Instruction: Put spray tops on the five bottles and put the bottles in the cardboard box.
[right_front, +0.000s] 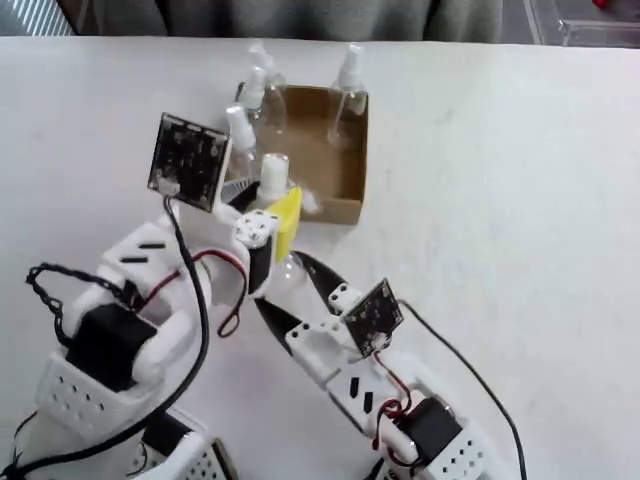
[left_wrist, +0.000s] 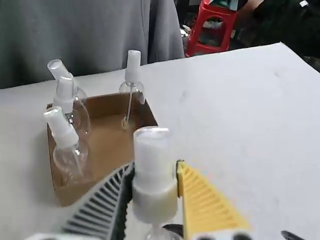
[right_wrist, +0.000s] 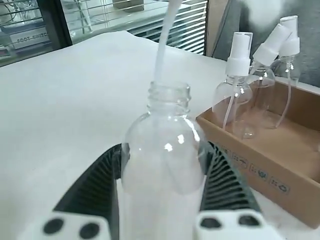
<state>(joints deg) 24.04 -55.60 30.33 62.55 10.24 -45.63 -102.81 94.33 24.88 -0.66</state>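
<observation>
- Left gripper (right_front: 268, 200), seen from the high view, is clenched on a white spray top (right_front: 272, 172), just in front of the cardboard box (right_front: 330, 208). The right gripper (right_front: 288, 282) sits right below it, with its black fingers clamped around a clear bottle (right_front: 288, 268). Four bottles (right_front: 345, 100) with tops on already stand in the box. The white table (right_front: 520, 200) is bare around the arms.
- From the left wrist view, the spray top (left_wrist: 152, 175) is pinched upright between a yellow jaw and a grey one. The box lies just beyond, and one capped bottle in it leans against its neighbour. Past the table edge there is a red stool (left_wrist: 212, 27) and grey cloth (left_wrist: 90, 35).
- From the right wrist view, the bottle (right_wrist: 160, 155) is held upright with its neck open. The dip tube (right_wrist: 165, 45) comes down at a slant to the mouth, but I cannot tell how far in it reaches. Window blinds (right_wrist: 150, 12) fill the background.
- Risks, as I judge them:
  - The slanted tube could catch on the rim and bend if the top comes down off-centre, and the cap would then seat crooked.
  - The smooth bottle could slip or twist in the jaws under downward pressure.
  - Both arms work close to the box's front wall, so a wide move could push the box or tip the leaning bottle.
</observation>
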